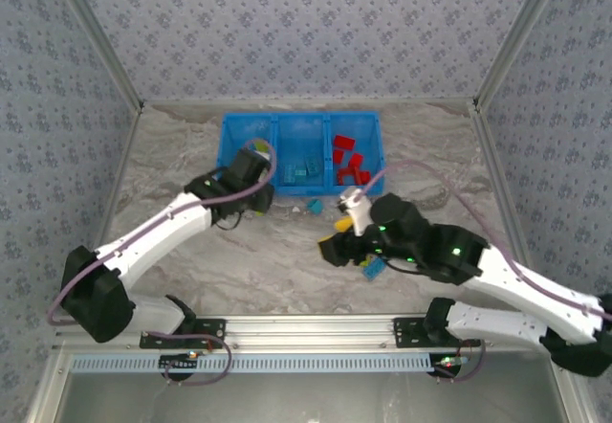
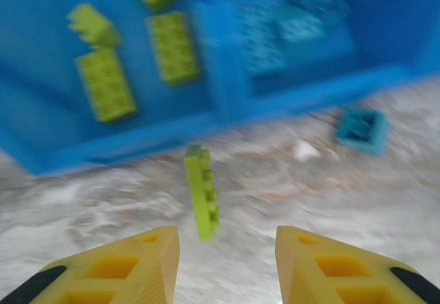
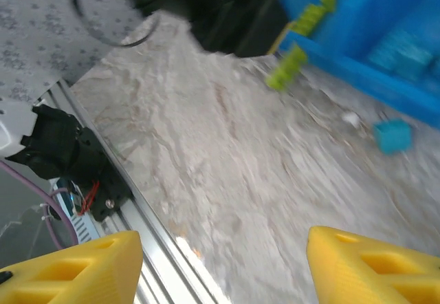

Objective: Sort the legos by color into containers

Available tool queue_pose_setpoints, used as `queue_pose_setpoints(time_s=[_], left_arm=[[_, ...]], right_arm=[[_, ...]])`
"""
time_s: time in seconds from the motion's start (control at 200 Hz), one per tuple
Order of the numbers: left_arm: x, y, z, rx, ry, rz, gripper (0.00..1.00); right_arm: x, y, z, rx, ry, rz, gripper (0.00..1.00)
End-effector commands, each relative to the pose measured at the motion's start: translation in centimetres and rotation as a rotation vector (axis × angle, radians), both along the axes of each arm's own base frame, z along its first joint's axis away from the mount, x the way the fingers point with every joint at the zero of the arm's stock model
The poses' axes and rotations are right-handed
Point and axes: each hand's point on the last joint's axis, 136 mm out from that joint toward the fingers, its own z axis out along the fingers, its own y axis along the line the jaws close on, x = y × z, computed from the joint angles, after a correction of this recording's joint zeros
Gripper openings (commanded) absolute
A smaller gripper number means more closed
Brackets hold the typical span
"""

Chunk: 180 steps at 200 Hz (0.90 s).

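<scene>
The blue bin (image 1: 299, 126) stands at the back of the table. Its left compartment holds yellow-green legos (image 2: 106, 84), the middle one light blue legos (image 1: 308, 166), and the right one red legos (image 1: 349, 160). My left gripper (image 2: 227, 239) is open just in front of the bin's near wall. A yellow-green brick (image 2: 203, 192) stands on edge on the table just beyond its fingers, apart from them. A light blue brick (image 2: 362, 131) lies to the right. My right gripper (image 3: 223, 245) is wide open over bare table, holding nothing.
Another light blue brick (image 1: 373, 270) lies beside the right arm near the table's front. The aluminium rail (image 3: 158, 221) of the near table edge runs well clear of the right gripper. Patterned walls enclose the table on three sides.
</scene>
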Motion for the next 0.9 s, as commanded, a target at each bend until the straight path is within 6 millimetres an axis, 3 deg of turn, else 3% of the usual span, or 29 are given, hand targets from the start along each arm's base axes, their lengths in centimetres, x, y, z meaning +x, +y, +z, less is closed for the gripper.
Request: queue_pose_setpoints(time_s=[0.0,0.09,0.175,0.275,0.355,0.47,0.575,0.64,0.705,0.794,0.894], left_arm=[[2.4,1.3,-0.2,-0.016,0.077,0.033,0.41],[5.7,1.8,-0.7,-0.032,0.101,0.083,0.41],[7.8,2.5,-1.7,-0.011,0.142,0.121,0.40],[9.0,3.1,-2.4,0.007,0.167,0.164,0.36],[7.5,4.2,-2.1,0.016,0.177,0.223,0.37],[2.1,6.4,-2.1,0.012,0.155,0.294,0.50],[-2.0,7.9,-4.7,-0.014,0.191,0.266,0.74],[-3.6,7.8,-7.1,-0.032,0.265,0.199,0.81],[-4.5,7.8,-9.2,-0.001,0.334,0.156,0.83],[-3.4,6.7,-10.6,-0.036,0.327,0.145,0.83],[-2.6,7.9,-12.2,0.034,0.356,0.187,0.82]], right_arm=[[2.2,3.3,4.0,0.085,-0.179,-0.051,0.66],[3.2,5.3,3.9,0.067,-0.183,-0.067,0.64],[4.3,6.0,3.8,0.067,-0.189,-0.106,0.63],[5.1,6.1,3.2,0.046,-0.189,-0.133,0.63],[5.5,5.5,1.9,0.017,-0.156,-0.158,0.63],[5.3,4.8,-0.3,-0.002,-0.113,-0.161,0.63],[5.2,4.6,-1.4,0.005,-0.072,-0.157,0.64],[5.2,4.8,-1.5,0.009,-0.059,-0.151,0.64],[5.2,5.1,-1.5,0.010,-0.053,-0.144,0.64],[5.1,5.5,-1.4,0.010,-0.049,-0.129,0.64],[4.7,5.8,-1.4,0.010,-0.037,-0.112,0.64]])
